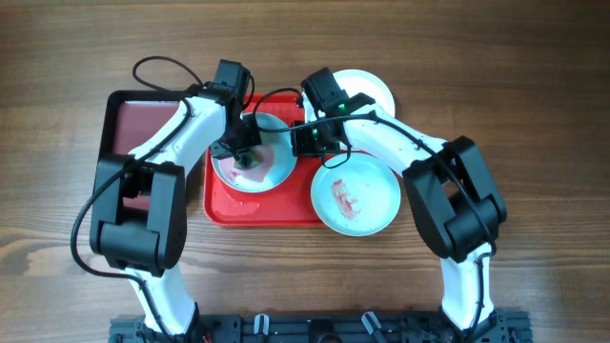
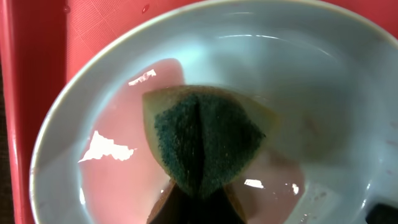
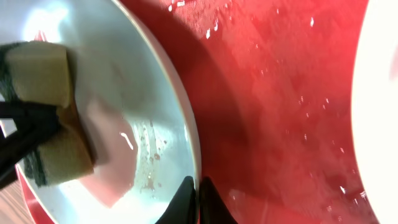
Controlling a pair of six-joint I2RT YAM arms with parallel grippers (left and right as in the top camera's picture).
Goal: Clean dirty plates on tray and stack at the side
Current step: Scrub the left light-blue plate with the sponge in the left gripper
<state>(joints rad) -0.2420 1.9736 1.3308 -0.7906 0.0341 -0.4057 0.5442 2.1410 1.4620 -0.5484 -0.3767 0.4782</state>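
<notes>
A pale blue plate (image 1: 272,171) with pink watery sauce lies on the red tray (image 1: 257,210). My left gripper (image 1: 246,157) is shut on a yellow sponge with a green scrub face (image 2: 208,140) and presses it onto the plate (image 2: 323,74). My right gripper (image 3: 198,193) is shut on this plate's right rim (image 3: 155,112); it also shows in the overhead view (image 1: 307,143). A second pale blue plate (image 1: 355,195) with red smears lies at the tray's right edge. A white plate (image 1: 372,90) lies at the far right, partly hidden by my right arm.
A narrower maroon tray with a black rim (image 1: 133,124) lies to the left of the red tray, under my left arm. The red tray's floor (image 3: 280,93) is wet with droplets. The wooden table (image 1: 534,114) surrounds everything.
</notes>
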